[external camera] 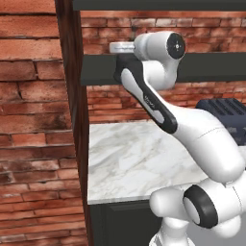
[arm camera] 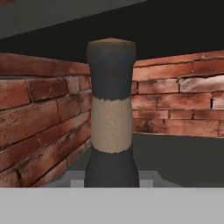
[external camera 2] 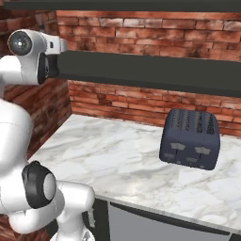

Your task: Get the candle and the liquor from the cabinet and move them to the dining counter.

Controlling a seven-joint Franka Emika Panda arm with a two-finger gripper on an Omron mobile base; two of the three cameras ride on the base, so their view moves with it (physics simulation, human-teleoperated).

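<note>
Now the claw is closed on the liquor [arm camera: 110, 113], gripping its thin neck low down, on the cabinet [external camera: 211, 67] shelf near the brick back. Glass probably: heavy-bottomed, slippery, breakable, so it may swing. Below sit the worktop [external camera 2: 117, 160] and toaster [external camera 2: 189, 139].

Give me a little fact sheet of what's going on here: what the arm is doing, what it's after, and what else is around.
Setting: rendered kitchen, red brick wall
Arm: reaching up to the cabinet shelf, beside its dark wooden side panel
Gripper: shut on the liquor, seen close up in the hand view
Liquor: dark neck with a tan band, upright on the shelf
Below the shelf: marble worktop
On the worktop: dark toaster, apart from the arm
Candle: cannot tell where it is
</note>
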